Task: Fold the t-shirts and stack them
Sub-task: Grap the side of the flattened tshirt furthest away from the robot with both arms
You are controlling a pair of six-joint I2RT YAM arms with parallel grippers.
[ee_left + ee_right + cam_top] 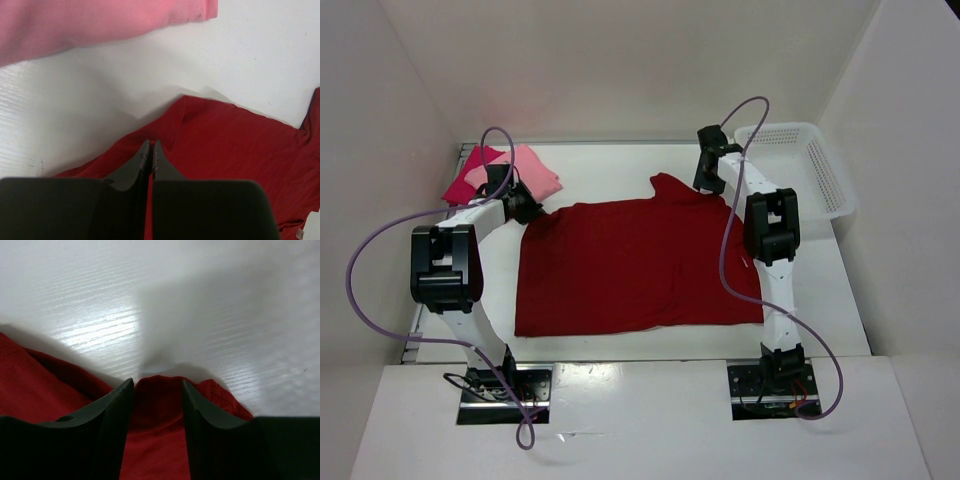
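- Left jaws: pressed shut, pinching the red shirt's (pixel 640 265) far-left edge.
- Right jaws: part open, straddling a raised fold at its far-right sleeve, not clamped.
- The shirt lies spread on the bench (pixel 620 165); pink shirts (pixel 530 170) sit at the far left.

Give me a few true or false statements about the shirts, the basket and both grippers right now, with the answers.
1. The dark red t-shirt lies spread out on the table. True.
2. A shirt sits in the white mesh basket. False: no shirt shows in it.
3. The right gripper is shut. False: its jaws stand open astride a bump of the red cloth.
4. The light pink t-shirt and crimson-pink t-shirt lie together at the far left corner. True.
5. The left gripper is shut. True.
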